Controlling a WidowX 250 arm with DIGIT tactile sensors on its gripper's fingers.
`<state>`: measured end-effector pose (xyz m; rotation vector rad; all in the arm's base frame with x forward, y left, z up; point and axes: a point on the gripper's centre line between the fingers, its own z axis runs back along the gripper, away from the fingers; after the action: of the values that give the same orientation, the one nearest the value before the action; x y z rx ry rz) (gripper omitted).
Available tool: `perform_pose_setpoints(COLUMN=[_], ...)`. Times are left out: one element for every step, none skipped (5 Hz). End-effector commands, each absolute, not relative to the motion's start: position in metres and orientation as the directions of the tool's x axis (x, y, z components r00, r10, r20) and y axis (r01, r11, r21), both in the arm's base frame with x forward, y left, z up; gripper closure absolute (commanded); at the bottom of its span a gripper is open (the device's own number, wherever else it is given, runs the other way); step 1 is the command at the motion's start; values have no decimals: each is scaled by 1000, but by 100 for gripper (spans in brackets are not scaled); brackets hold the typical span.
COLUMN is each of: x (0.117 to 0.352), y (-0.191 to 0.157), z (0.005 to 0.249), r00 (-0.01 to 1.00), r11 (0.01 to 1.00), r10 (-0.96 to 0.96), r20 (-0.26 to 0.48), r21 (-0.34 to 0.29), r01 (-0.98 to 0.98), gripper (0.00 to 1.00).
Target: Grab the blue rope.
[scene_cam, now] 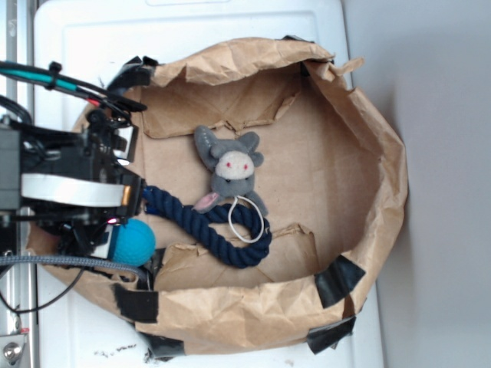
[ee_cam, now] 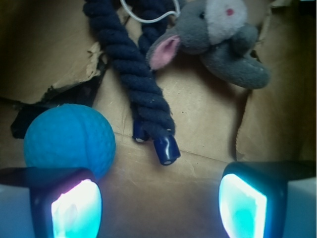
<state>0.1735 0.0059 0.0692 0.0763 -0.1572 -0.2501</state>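
Glowing at 7 and 5 o'clock of the wrist view, my jaws (ee_cam: 158, 203) stand spread and empty, the blue rope (ee_cam: 133, 84) lying ahead at 12 o'clock, apart from both pads. To grasp well, I judge I should advance and straddle its capped end, clear of the turquoise ball (ee_cam: 69, 139) at 9 o'clock.

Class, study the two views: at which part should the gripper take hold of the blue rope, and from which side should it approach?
Probably the blue rope near its capped end. That end lies bare on the paper, pointing at the open gripper, so come straight ahead and down, fingers either side. Further along, the plush toy and white ring crowd it; the turquoise ball sits close alongside.
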Motion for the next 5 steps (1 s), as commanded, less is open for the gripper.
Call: perform_pose_setpoints(x=[175,175,175,225,277], y=[-1,-1,-1,-16,-32], z=[74,74,74,84,88], r00=[949,949,949,971,981], r11=[959,959,959,971,976], r10=[-277,-277,-277,-232,-192], r20=[151,151,151,61,3], r21=[98,98,98,-47,-105], r01=[265,265,265,235,192], gripper=[0,0,0,0,0])
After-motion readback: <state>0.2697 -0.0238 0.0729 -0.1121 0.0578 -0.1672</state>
